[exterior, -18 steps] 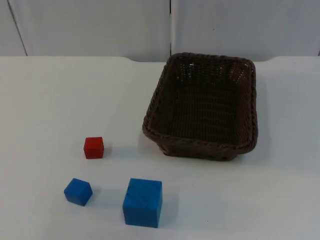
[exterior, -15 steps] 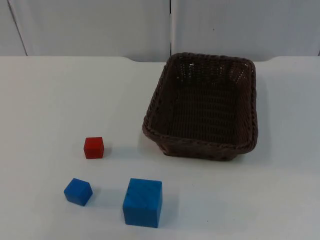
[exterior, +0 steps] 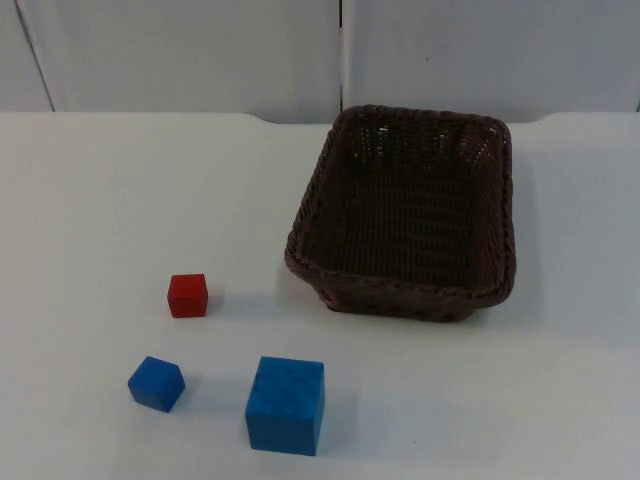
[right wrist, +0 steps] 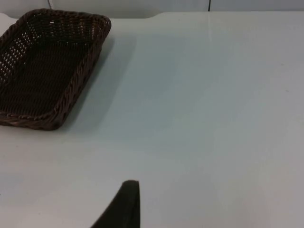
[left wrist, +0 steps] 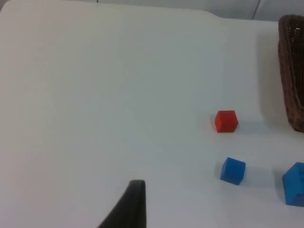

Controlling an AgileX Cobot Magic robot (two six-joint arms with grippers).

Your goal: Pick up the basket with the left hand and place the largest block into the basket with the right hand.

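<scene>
Sitting empty on the white table (exterior: 100,200), the dark brown wicker basket (exterior: 405,215) is resting close behind the large blue block (exterior: 286,405), which is lying just beside a small blue block (exterior: 156,383) and near a small red block (exterior: 187,295). Both arms are waiting above the table, one black fingertip (left wrist: 128,206) of the left pincer and one fingertip (right wrist: 121,206) of the right pincer showing; I cannot tell whether either pincer is released or clenched.

table: white top (exterior: 90,200) | wall: grey partition (exterior: 180,55) behind it
</scene>
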